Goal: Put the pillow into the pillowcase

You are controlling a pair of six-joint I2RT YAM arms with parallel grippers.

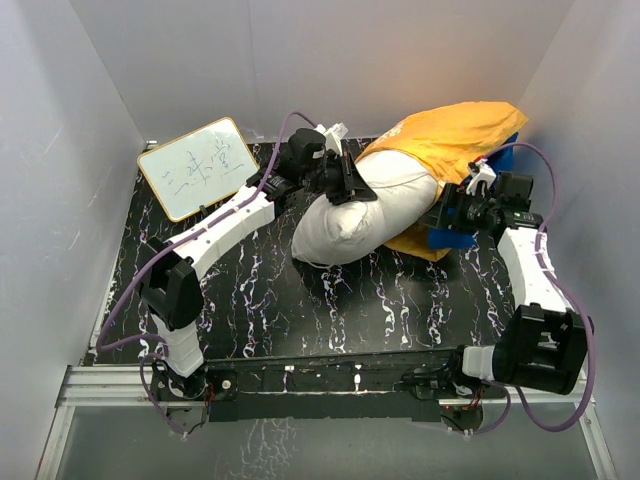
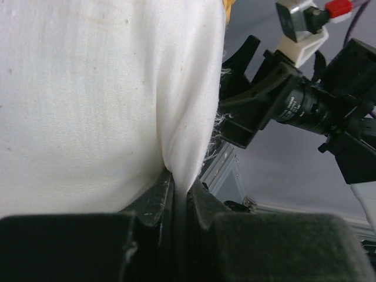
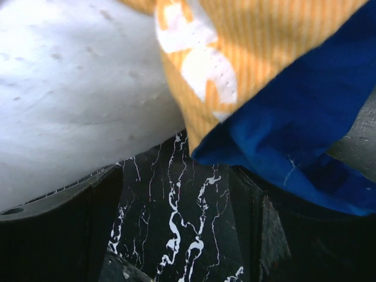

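Note:
The white pillow (image 1: 365, 215) lies mid-table with its far right end inside the orange pillowcase (image 1: 450, 135), whose blue underside (image 1: 452, 238) shows at the near hem. My left gripper (image 1: 347, 182) is at the pillow's upper left side. In its wrist view the jaws (image 2: 179, 187) are shut on a pinched fold of the pillow (image 2: 88, 100). My right gripper (image 1: 452, 214) sits at the pillowcase's near edge. Its jaws (image 3: 176, 202) stand open over bare marble, with the pillow (image 3: 70, 100) to the left. The orange cloth (image 3: 264, 53) and blue hem (image 3: 305, 135) hang behind the right finger.
A framed whiteboard (image 1: 195, 167) with writing leans at the back left. The black marble tabletop (image 1: 280, 300) is walled in by white panels on three sides. The right arm's camera (image 2: 305, 103) shows close by in the left wrist view.

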